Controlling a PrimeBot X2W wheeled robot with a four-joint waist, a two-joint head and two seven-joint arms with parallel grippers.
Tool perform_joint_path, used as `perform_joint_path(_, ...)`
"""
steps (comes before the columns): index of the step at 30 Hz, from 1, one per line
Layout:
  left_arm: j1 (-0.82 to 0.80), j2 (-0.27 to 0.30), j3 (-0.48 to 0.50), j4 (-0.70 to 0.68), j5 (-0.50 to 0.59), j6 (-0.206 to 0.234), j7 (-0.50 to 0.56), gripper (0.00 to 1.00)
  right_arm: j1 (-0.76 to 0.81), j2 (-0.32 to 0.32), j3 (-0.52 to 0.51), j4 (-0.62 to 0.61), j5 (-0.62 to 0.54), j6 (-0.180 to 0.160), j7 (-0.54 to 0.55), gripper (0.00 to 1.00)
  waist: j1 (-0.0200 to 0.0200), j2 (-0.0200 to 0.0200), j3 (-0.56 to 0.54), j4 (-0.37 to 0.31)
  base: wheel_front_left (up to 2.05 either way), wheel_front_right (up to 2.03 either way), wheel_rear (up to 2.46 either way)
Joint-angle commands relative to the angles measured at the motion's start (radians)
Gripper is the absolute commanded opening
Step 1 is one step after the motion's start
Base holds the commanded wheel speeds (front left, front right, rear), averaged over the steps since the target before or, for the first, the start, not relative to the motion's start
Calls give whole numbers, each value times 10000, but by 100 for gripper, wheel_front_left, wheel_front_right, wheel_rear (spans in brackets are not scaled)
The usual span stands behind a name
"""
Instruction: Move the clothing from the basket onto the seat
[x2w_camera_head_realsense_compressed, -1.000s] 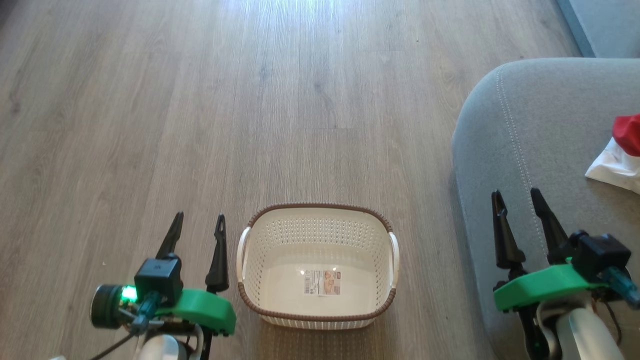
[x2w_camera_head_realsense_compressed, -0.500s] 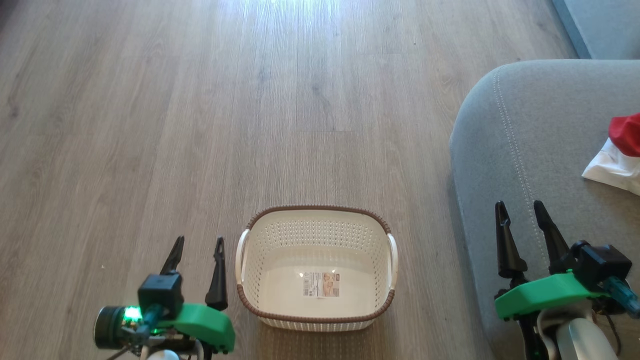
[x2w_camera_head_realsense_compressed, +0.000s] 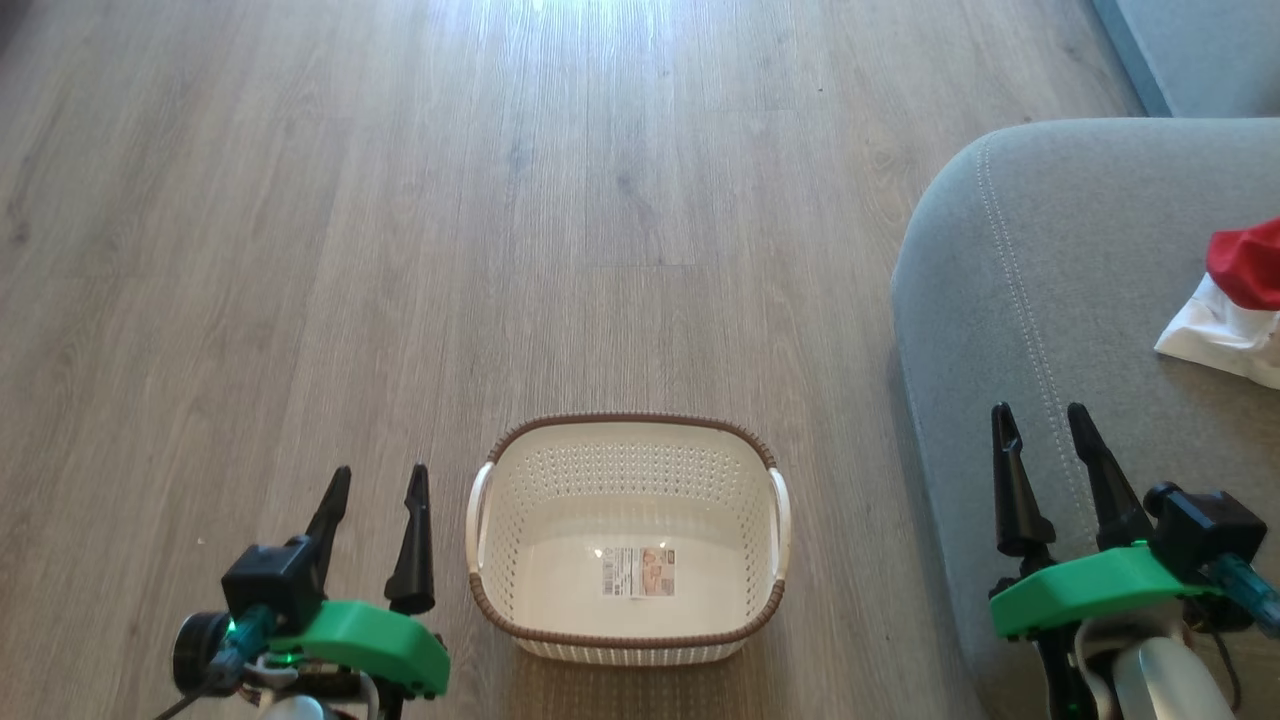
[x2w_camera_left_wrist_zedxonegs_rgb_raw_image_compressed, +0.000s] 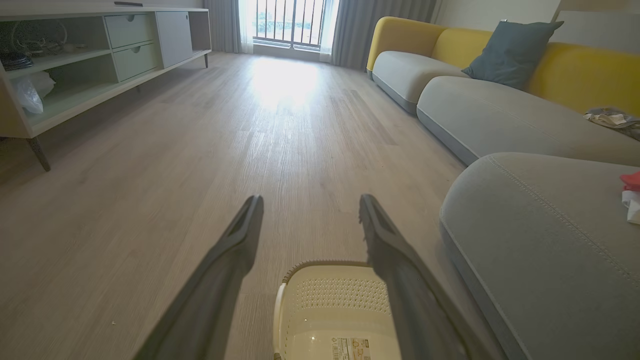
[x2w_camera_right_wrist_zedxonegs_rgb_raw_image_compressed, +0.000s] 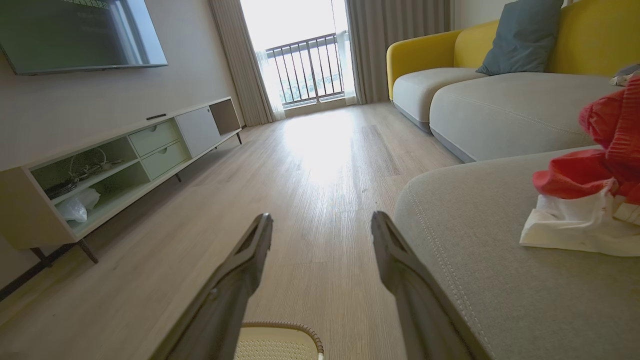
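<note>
Red-and-white clothing (x2w_camera_head_realsense_compressed: 1238, 285) lies bunched on the grey seat (x2w_camera_head_realsense_compressed: 1040, 280), the basket (x2w_camera_head_realsense_compressed: 630, 421) holds only its label (x2w_camera_head_realsense_compressed: 637, 571), left gripper (x2w_camera_head_realsense_compressed: 380, 470) and right gripper (x2w_camera_head_realsense_compressed: 1037, 410) spread wide, empty; fabric looks light, limp, non-fragile, so pinch a raised fold.

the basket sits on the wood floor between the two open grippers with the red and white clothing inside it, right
Not quite. The head view shows the basket holding just its label; the clothing lies on the grey seat. The rest holds: the basket sits on the wood floor between the open left gripper and right gripper.
</note>
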Motion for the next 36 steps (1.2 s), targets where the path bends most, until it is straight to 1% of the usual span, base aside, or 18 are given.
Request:
perform_joint_path(1, -226, -22, 362, -277, -58, -38, -53, 100, -286, 60, 198, -287, 68, -2, -65, 100, 1, 0, -5, -6, 0, 0, 0)
perform_joint_path(13, -221, -22, 426, -186, -179, -210, -53, 100, -390, 54, 229, -243, 137, -2, -65, 100, 1, 0, -53, -126, 0, 0, 0)
perform_joint_path(14, 2, -8, 37, 123, -107, -208, 1, 0, -19, 19, 2, 43, 101, 0, 0, 0, 1, 0, -54, -129, 0, 0, 0)
perform_joint_path(15, -1, -8, 23, 203, -120, -205, 5, 0, -16, 19, 9, 122, 105, 0, 4, 0, 1, 0, -54, -130, 0, 0, 0)
perform_joint_path(16, 126, -8, -15, 587, -115, -199, 13, 0, 117, 19, 38, 506, 94, 0, 4, 0, 1, 0, -56, -133, 0, 0, 0)
perform_joint_path(36, -70, -10, 358, 584, -2160, -455, 576, 0, -28, 33, -99, 493, 2090, 0, 566, 0, 1, 0, -28, -160, 0, 0, 0)
